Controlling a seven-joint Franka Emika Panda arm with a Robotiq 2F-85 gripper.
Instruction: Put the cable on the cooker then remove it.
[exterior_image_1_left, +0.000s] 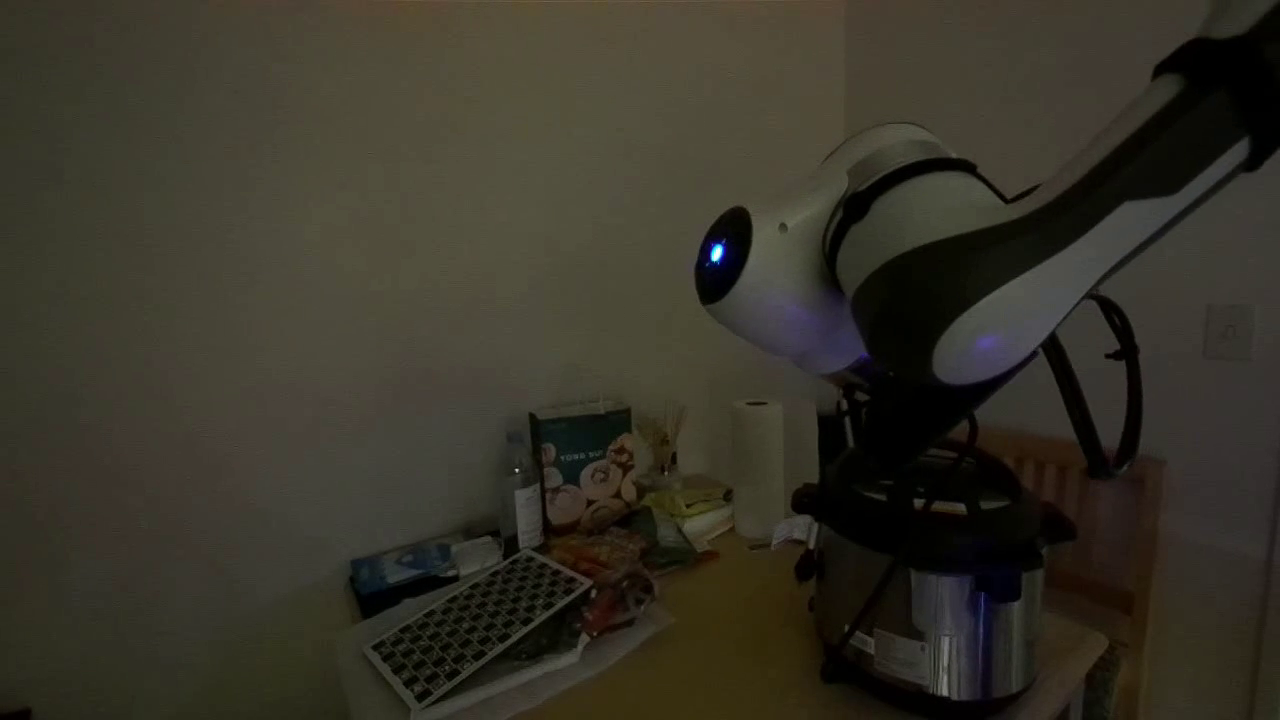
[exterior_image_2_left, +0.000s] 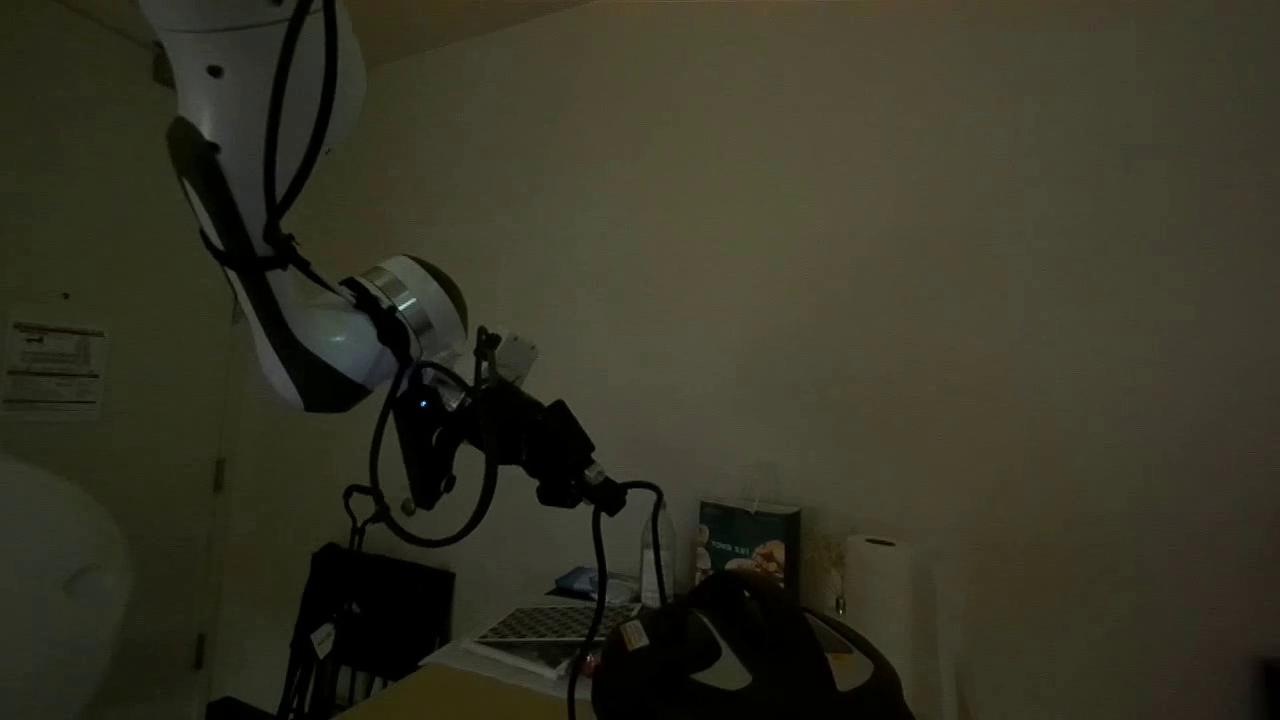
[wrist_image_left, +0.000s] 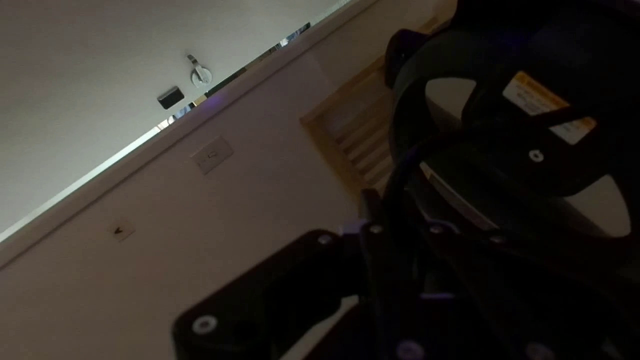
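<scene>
Cable (exterior_image_2_left: 600, 570), in an exterior view: pinched in the end effector (exterior_image_2_left: 608, 495), whose jaws are closed on it. Left length hangs near vertical, pointing down; right length arches over and drops to the cooker (exterior_image_2_left: 765, 650). In an exterior view: cooker at right of desk (exterior_image_1_left: 740, 620), cable slanting down-left before its steel side. Wrist view: cable curves rightward above the cooker.

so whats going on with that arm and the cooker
A robot arm has the black cable pinched in its gripper, higher than the lid of the cooker. In the wrist view part of the cable crosses the lid; whether it rests there is hard to tell. It hasn't been let go yet.
</scene>
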